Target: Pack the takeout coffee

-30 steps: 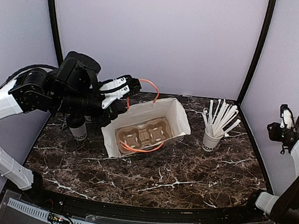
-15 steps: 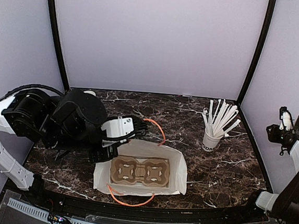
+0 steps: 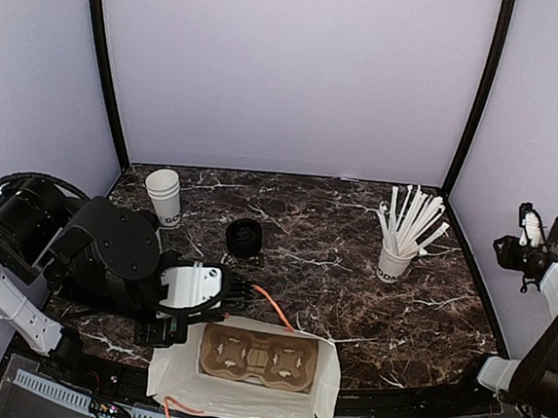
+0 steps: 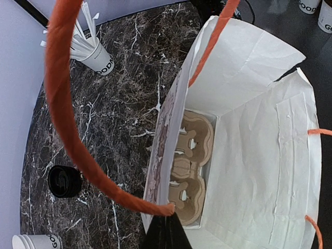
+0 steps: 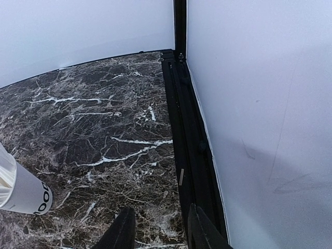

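Left hand [image 4: 166, 233] pinched shut on the white paper bag's [image 3: 243, 400] rim, takeout coffee [image 3: 245, 237] standing beyond the bag, right hand [image 5: 158, 228] parted, empty.

You're looking down into the open white paper bag [image 4: 259, 155], with a brown cup carrier [image 4: 191, 171] flat on its bottom. Your left gripper [image 4: 165, 232] is pinched on the near rim, where the orange handle [image 4: 62, 119] loops up. Left of the bag, on the marble table [image 4: 119, 104], stand a stack of black lids and a cup of straws [image 4: 96, 54].
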You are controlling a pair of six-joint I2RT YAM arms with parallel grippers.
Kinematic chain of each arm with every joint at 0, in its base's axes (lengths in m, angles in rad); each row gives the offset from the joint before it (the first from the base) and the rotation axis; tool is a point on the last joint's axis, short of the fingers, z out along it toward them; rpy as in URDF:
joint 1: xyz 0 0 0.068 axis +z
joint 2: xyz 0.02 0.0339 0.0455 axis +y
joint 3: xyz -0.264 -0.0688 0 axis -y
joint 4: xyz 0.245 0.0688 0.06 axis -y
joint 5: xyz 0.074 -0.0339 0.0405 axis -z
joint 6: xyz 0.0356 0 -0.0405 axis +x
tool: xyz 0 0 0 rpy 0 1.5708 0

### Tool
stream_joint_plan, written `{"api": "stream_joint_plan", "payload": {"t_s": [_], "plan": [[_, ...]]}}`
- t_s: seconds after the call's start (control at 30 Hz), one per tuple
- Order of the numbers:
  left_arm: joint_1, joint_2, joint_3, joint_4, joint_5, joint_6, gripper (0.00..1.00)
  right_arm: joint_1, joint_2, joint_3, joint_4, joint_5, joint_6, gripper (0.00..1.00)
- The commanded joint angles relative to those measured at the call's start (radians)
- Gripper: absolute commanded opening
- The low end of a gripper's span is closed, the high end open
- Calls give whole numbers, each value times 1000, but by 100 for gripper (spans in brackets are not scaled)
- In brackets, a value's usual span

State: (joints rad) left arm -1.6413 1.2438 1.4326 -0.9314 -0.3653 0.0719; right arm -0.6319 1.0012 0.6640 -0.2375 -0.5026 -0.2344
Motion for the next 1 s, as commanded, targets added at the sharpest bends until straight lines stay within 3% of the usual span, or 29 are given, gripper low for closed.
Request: {"api": "stream_joint_plan", "payload": {"t_s": [0.0, 0.13, 0.27, 0.4, 0.6, 0.97], "plan": [[-6, -27, -23, 49, -8, -52, 0, -6, -1, -17, 50, -33, -12, 37], [8, -39, -49, 94, -188, -16, 0, -6, -8, -24, 57, -49, -11, 38], [96, -18, -7, 133, -219, 86, 0, -6, -19, -28, 62, -63, -7, 38], [233, -6, -4, 208, -166, 179, 0, -6, -36, -35, 67, -80, -5, 39], [464, 80, 16, 227, 65, 235, 0, -6, -54, -40, 68, -107, -5, 39], [631, 219, 140, 278, 250, 250, 0, -6, -43, -39, 72, -141, 1, 40]]}}
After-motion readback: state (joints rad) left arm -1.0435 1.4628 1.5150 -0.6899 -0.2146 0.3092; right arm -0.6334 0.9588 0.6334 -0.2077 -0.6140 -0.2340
